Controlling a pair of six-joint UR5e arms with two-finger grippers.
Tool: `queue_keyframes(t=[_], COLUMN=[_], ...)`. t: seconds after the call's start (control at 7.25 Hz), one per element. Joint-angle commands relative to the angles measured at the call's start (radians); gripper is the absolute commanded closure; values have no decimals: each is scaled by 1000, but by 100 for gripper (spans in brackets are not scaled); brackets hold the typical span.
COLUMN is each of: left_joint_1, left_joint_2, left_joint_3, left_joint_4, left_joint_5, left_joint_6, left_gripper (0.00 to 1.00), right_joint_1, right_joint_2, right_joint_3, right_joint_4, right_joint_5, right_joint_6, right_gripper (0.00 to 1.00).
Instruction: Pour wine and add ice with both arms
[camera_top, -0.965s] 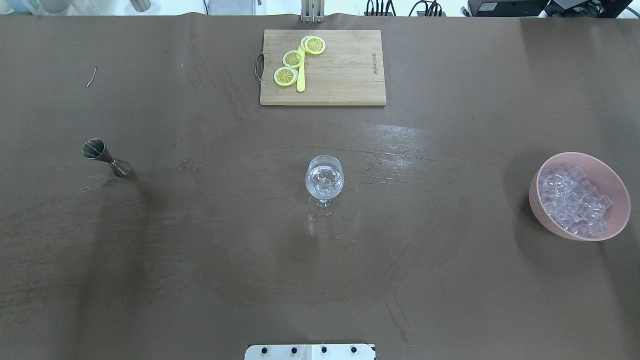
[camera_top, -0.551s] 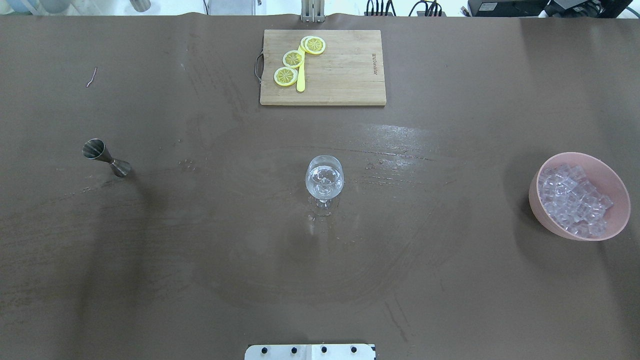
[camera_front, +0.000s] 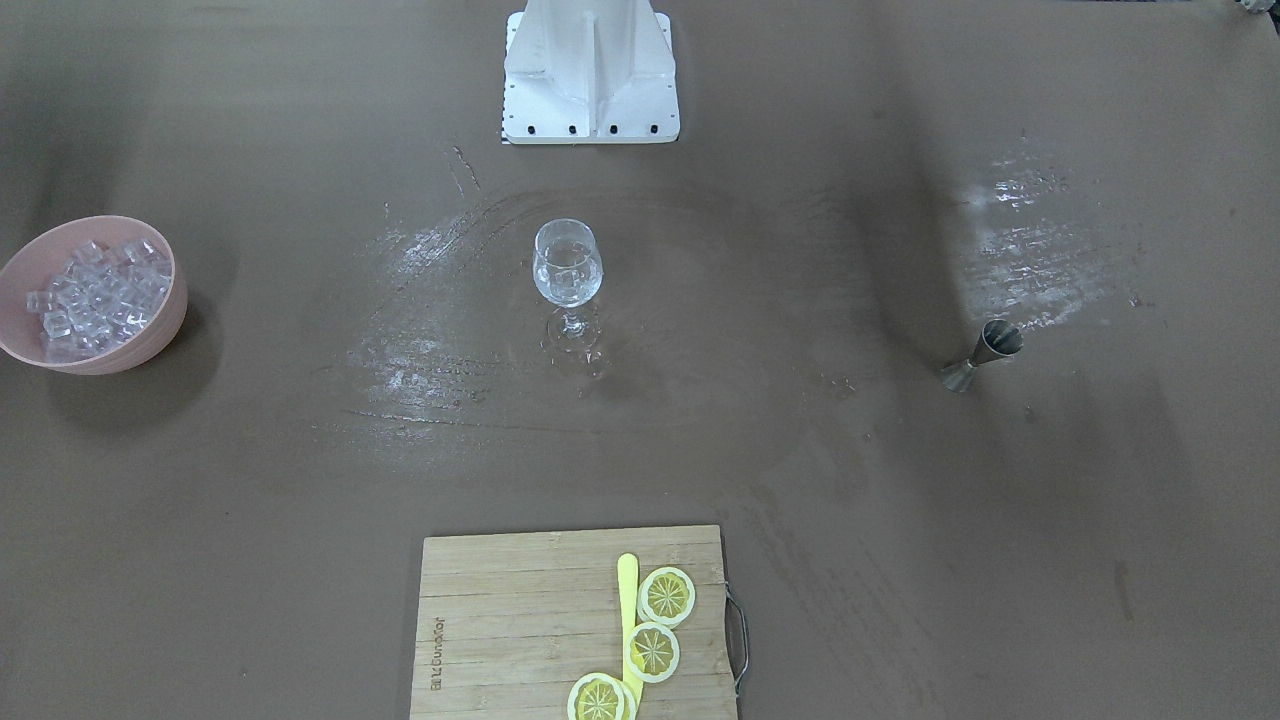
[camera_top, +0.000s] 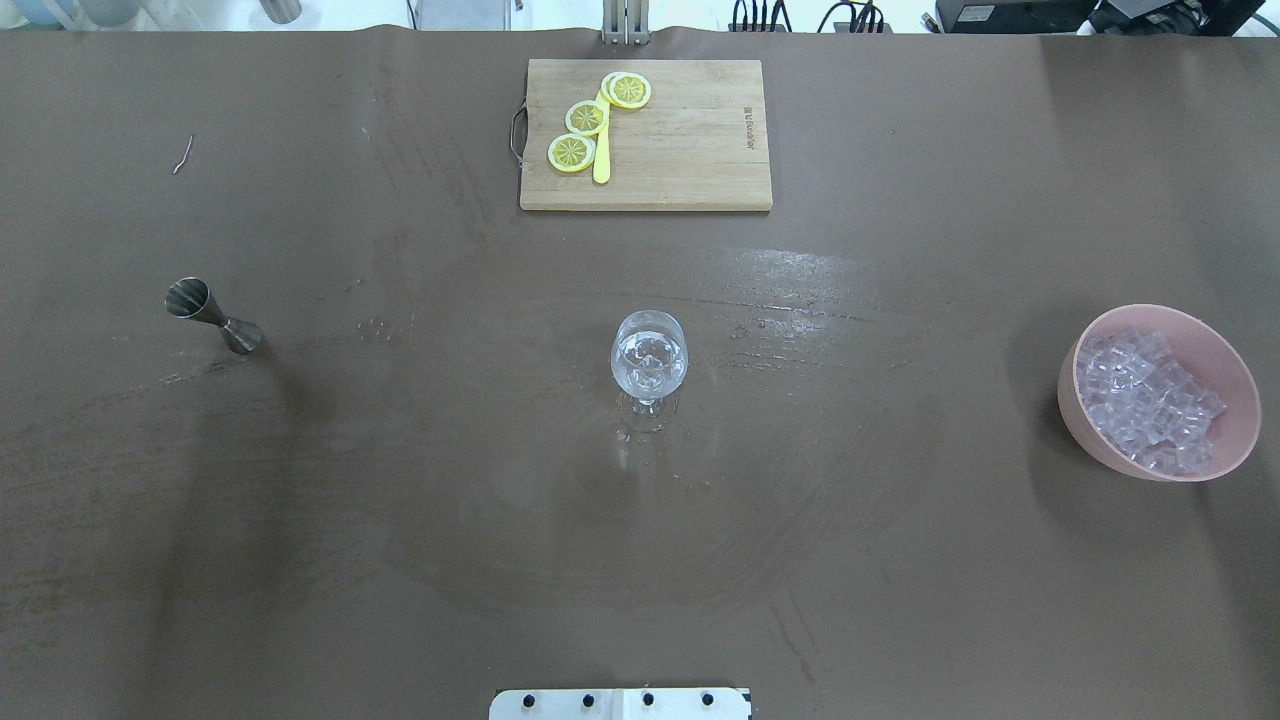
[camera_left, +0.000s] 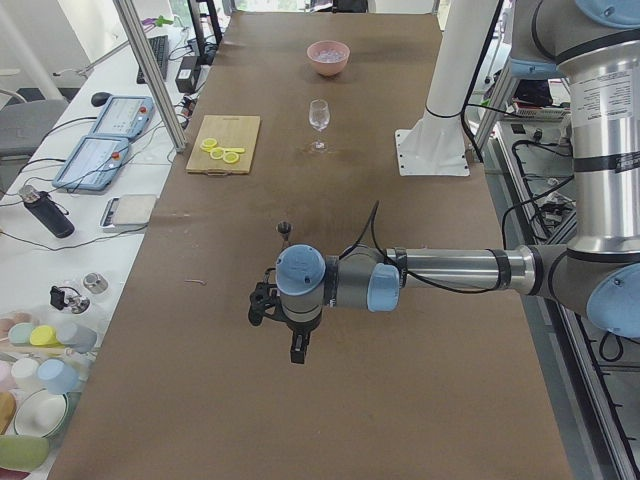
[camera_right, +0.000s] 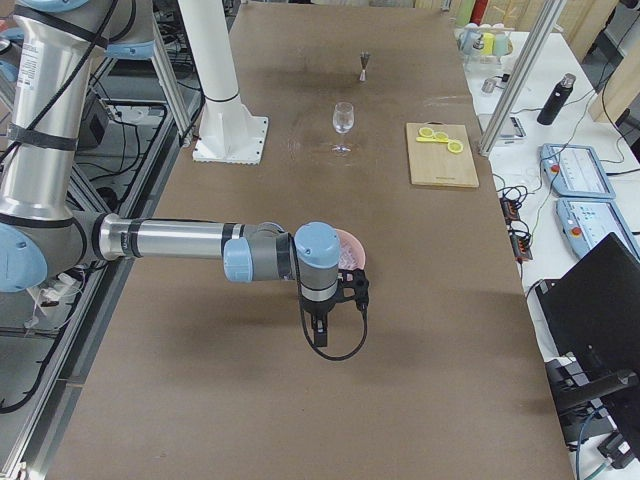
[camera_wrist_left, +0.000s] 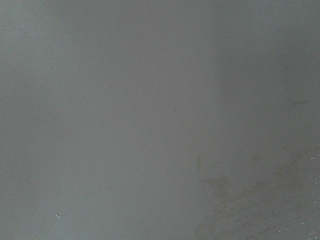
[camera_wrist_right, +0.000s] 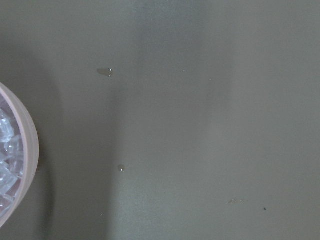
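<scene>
Both jaws' state cannot be told; the logo on the cutting board is unreadable.

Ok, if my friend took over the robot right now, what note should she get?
The left gripper hangs over bare table at the left end, the right gripper near the pink bowl; open or shut, cannot tell.
The wine glass mid-table holds ice; wine too clear to confirm.
More ice in the bowl; jigger stands at left.
To do: probably just check the wine.
</scene>
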Motion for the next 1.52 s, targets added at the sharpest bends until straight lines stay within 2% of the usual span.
queue_keyframes(t=[0.0, 1.38], left_joint_1=[0, 2], left_joint_2=[1, -1], left_joint_3=[2, -3], left_joint_4=[0, 0], left_joint_5=[0, 0], left_joint_6=[0, 0], left_gripper=[2, 2], right_joint_1=[-1, 0], right_joint_2=[1, -7], right_joint_3=[0, 21], right_joint_4=[0, -2], right_joint_5=[2, 11], right_joint_6=[0, 0], right_gripper=[0, 0])
